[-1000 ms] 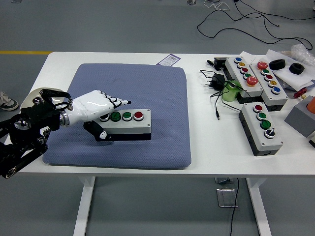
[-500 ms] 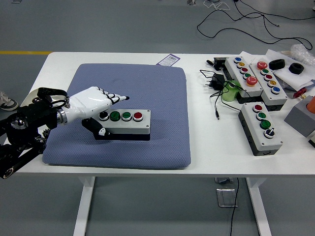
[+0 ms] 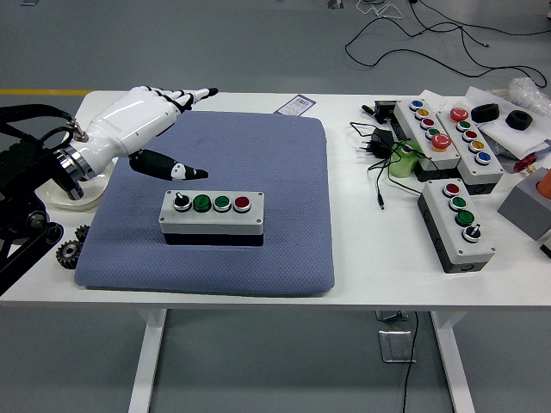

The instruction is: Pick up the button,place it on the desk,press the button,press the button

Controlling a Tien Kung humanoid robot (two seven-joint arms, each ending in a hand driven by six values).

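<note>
You see the left hand (image 3: 146,120) at upper left, fingers extended, above the blue mat (image 3: 215,202); the button box (image 3: 212,214) sits mid-mat, untouched.

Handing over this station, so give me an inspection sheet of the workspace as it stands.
Surface: white table; blue mat on its left half.
Job's things: button box lies flat on the mat, untouched.
Clutter: three more button boxes at right, green cylinder, two small gears at left.
Hands: left hand open, raised above the mat; right not seen.
Cables: black adapter lead; loose cables on the floor.
Surroundings: grey floor, yellow line.
</note>
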